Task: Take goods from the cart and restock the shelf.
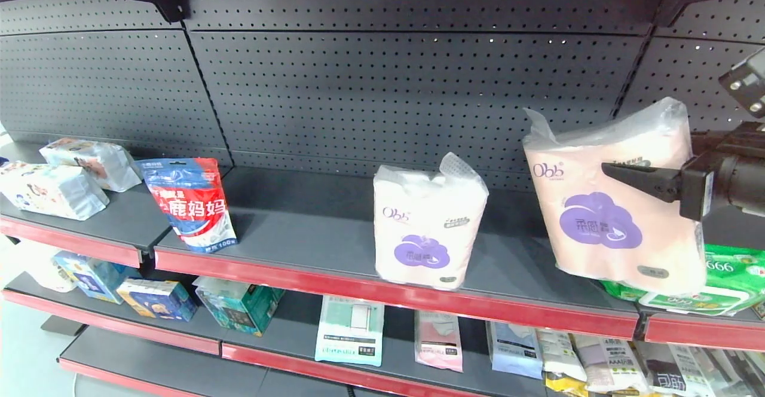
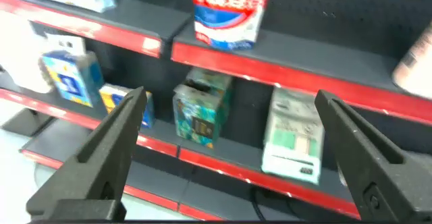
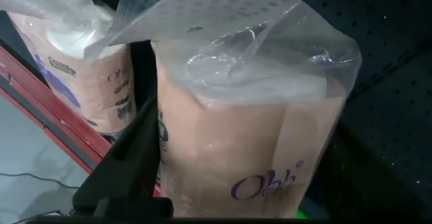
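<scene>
My left claw (image 2: 229,99) hangs with its jaws spread wide and nothing between them. It faces the lower tiers beneath the blue, red and white stand-up pouch (image 1: 191,202), and I judge it idle, parked clear of the working tier. On the dark grey metal shelf with a red front lip (image 1: 299,229), stock stands face-forward, presumably so the fronts can be read. The pouch is at left; well apart to its right stands an upright pink-and-white plastic-wrapped pack of paper rolls (image 1: 425,229). Further right, apart from it, a matching second pack of paper rolls (image 1: 597,247) is clamped in my right claw (image 1: 621,176). One finger lies across its printed face and the other is hidden behind. The grip sits high, probably so the base can land first. This pack tilts, its lower edge overlapping the flat green packs of wipes (image 1: 732,271). Whether it touches the shelf I cannot tell.
</scene>
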